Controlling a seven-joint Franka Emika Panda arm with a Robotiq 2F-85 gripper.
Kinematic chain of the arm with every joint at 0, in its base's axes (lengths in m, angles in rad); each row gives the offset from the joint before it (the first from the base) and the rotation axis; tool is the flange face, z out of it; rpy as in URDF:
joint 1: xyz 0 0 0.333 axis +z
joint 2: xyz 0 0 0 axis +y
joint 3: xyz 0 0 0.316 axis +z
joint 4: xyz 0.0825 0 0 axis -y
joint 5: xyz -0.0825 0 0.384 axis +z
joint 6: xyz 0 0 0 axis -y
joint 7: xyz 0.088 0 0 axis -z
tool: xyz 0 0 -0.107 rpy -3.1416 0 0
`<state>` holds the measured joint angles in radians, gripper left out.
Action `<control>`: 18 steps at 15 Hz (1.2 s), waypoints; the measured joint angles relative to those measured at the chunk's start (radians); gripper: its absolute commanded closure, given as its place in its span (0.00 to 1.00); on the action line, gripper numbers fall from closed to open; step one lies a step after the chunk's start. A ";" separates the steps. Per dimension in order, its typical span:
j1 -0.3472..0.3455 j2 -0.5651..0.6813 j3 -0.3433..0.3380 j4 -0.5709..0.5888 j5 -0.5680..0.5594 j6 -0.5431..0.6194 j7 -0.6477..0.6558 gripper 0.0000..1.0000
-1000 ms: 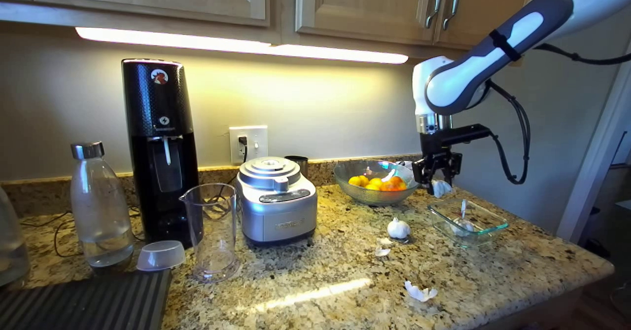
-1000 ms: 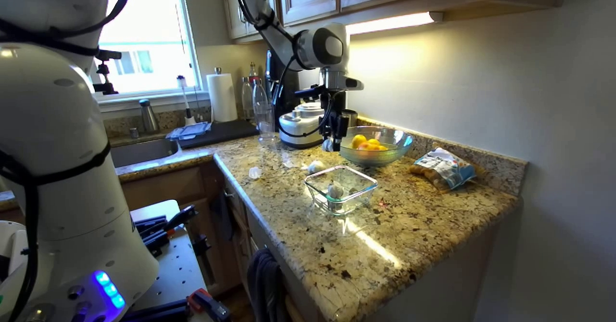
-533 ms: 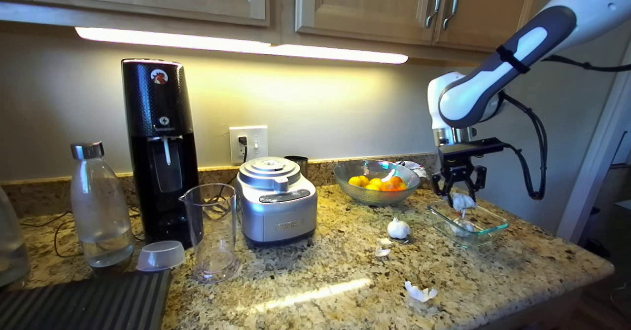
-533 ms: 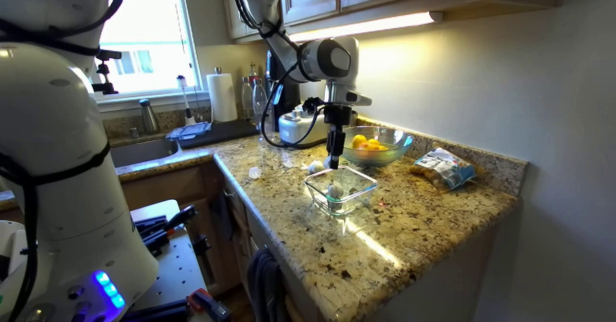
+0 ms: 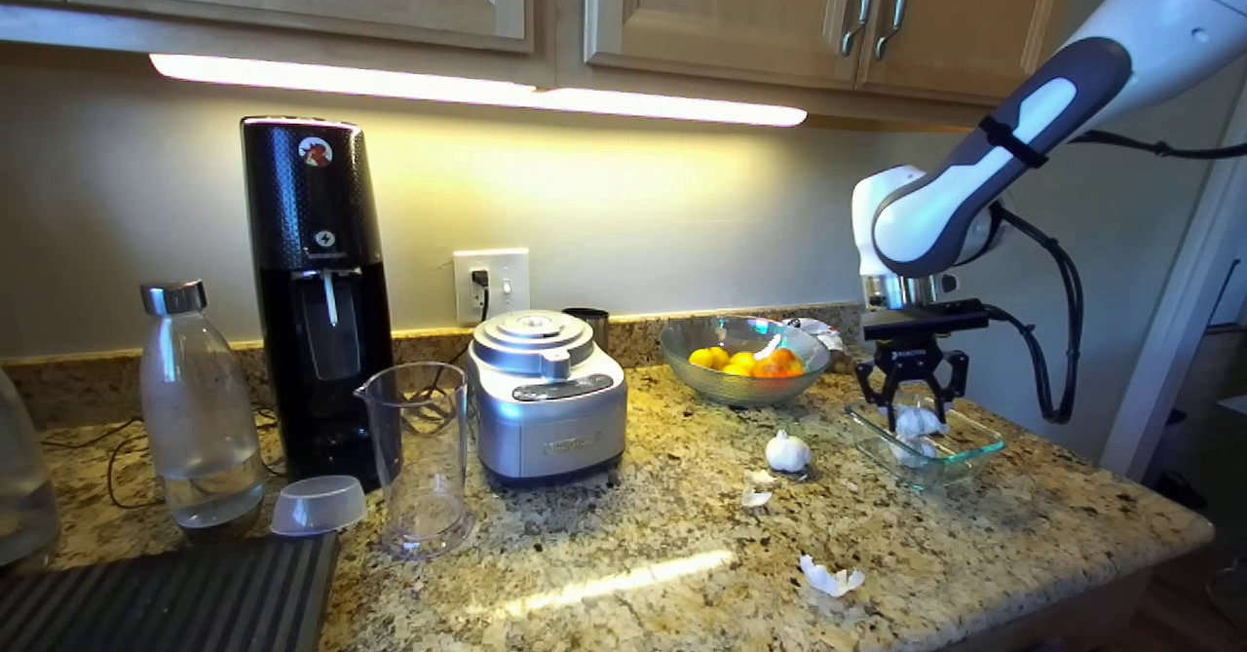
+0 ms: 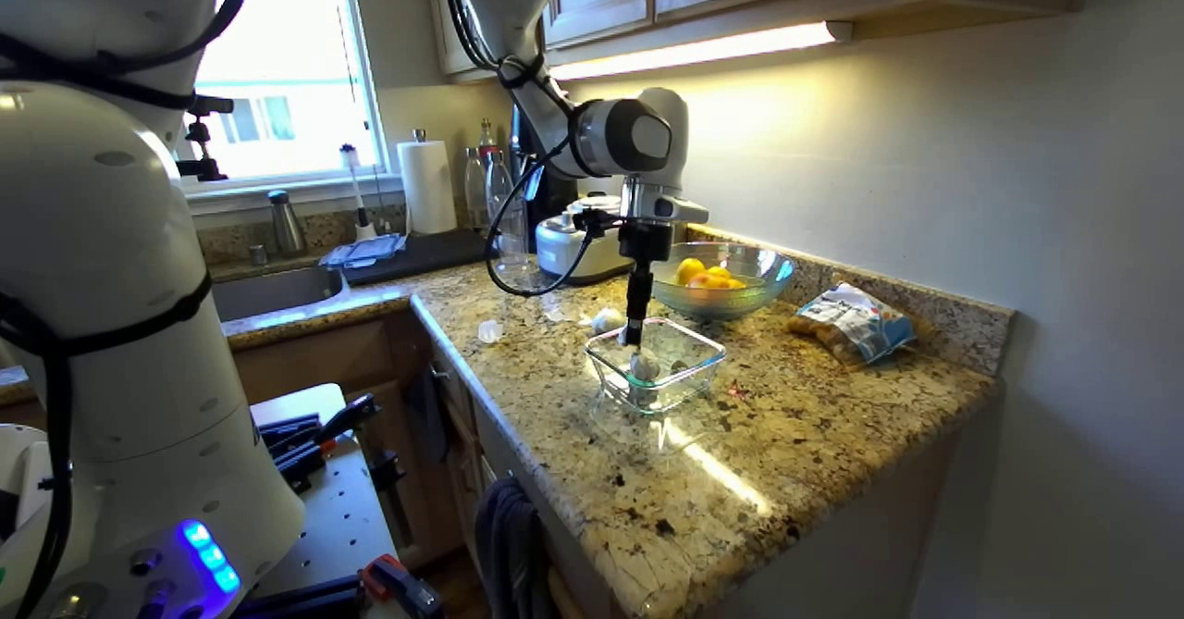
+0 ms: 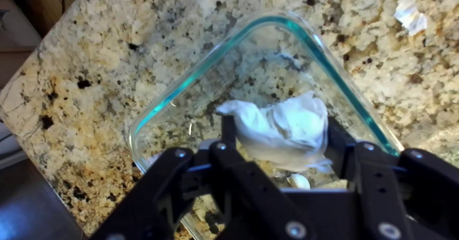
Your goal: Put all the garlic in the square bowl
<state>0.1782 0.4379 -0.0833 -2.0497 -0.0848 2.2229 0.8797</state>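
The square bowl is clear glass with a greenish rim, and its rim also shows in the other views. A white garlic bulb sits inside it. My gripper is opening around another garlic bulb, one finger on each side. It is releasing this bulb in the bowl's opening, about at rim height, above the bulb inside; whether the two touch I cannot tell. A third garlic bulb stands on the counter beside the bowl. A small white piece shows below the bulb between my fingers in the wrist view.
A glass bowl of fruit stands behind, near the wall. A silver appliance and a clear beaker stand farther off. Garlic skins lie on the counter. A snack bag lies by the backsplash.
My gripper has moved from beside the fruit bowl to over the square bowl, then lower, and its wrist has turned. The held garlic bulb came with it. The other bulbs have not moved.
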 measured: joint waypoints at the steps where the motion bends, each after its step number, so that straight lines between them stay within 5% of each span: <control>1: 0.000 0.000 0.000 0.000 0.004 0.011 0.006 0.02; 13: 0.002 -0.093 0.049 -0.022 0.020 0.167 0.015 0.00; 18: 0.000 -0.084 0.127 -0.001 0.104 0.219 -0.138 0.00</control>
<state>0.1784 0.3538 0.0437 -2.0509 0.0197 2.4415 0.7416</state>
